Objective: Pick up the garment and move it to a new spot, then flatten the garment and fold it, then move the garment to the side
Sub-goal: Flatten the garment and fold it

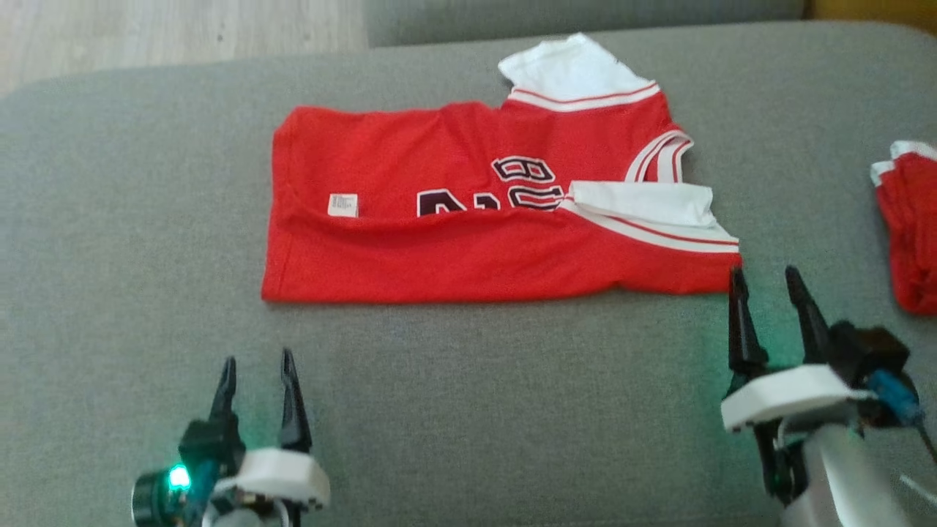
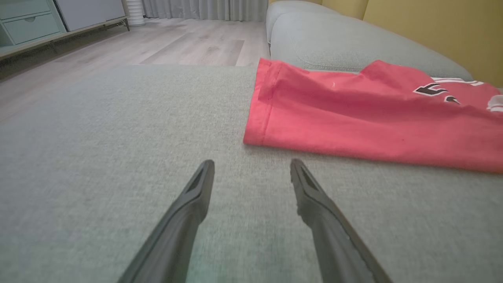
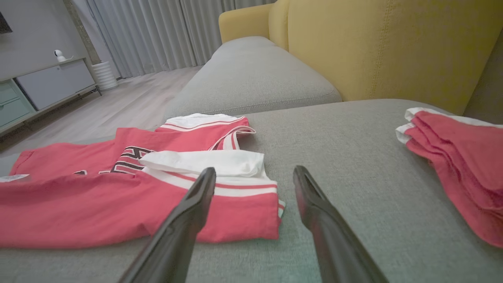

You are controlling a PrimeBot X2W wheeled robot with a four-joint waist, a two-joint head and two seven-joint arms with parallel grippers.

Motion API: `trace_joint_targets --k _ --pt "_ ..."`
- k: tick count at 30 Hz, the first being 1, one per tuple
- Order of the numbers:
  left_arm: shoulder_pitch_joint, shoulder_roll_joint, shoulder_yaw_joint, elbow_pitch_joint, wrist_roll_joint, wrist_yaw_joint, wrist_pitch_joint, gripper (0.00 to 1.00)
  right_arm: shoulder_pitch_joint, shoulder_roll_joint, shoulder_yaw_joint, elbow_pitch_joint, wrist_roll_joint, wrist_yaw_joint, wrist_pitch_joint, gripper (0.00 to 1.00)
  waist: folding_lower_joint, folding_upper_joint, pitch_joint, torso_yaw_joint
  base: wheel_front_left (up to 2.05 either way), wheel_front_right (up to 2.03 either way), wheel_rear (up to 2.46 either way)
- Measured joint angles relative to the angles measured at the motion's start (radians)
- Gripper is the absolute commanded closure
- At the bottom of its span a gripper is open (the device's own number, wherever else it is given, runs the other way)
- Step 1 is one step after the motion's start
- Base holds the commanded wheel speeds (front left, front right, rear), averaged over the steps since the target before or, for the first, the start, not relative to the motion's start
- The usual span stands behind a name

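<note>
Red garment [image 1: 468, 249] on your grey sofa [image 1: 468, 410].
You see white sleeves [image 1: 567, 67], dark lettering [image 1: 523, 170]; right of the garment, another red-and-white pile [image 1: 911, 227].

The red garment [image 1: 476, 249] carried dark lettering [image 1: 523, 170] with a white outline across its middle, sideways from the near side. A folded-over near edge covered part of it. One character looked like an 8 or a B, and the one beside it like a U; the rest could not be read. A small white tag [image 1: 342, 205] lay left of the lettering, its print too small to read.
</note>
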Motion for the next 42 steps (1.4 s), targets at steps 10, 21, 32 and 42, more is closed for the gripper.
trace_joint_targets --k 10,21,32,42 --pt "0.094 0.003 -0.001 -0.024 0.003 -0.01 0.0 0.0 0.074 0.003 0.01 0.026 0.003 0.0 0.0 0.0 0.0001 0.0 -0.058 0.007 0.0 0.0 0.0" --pt "0.033 0.003 -0.041 -0.03 0.003 -0.026 0.0 0.0 -0.108 0.004 -0.048 0.212 -0.007 0.0 0.0 0.0 0.0004 0.0 0.022 0.021 0.0 0.0 0.0" --pt "-0.015 0.004 -0.067 -0.031 -0.02 -0.033 0.0 0.0 -0.226 0.001 -0.102 0.412 -0.06 0.0 -0.009 1.0 0.0003 0.0 0.091 0.053 0.0 0.0 0.0" --pt "-0.148 0.002 -0.031 -0.009 -0.07 -0.086 0.0 0.0 -0.237 0.004 -0.07 0.343 -0.038 0.0 -0.004 1.0 0.0003 0.0 0.127 0.026 0.0 0.0 0.0"
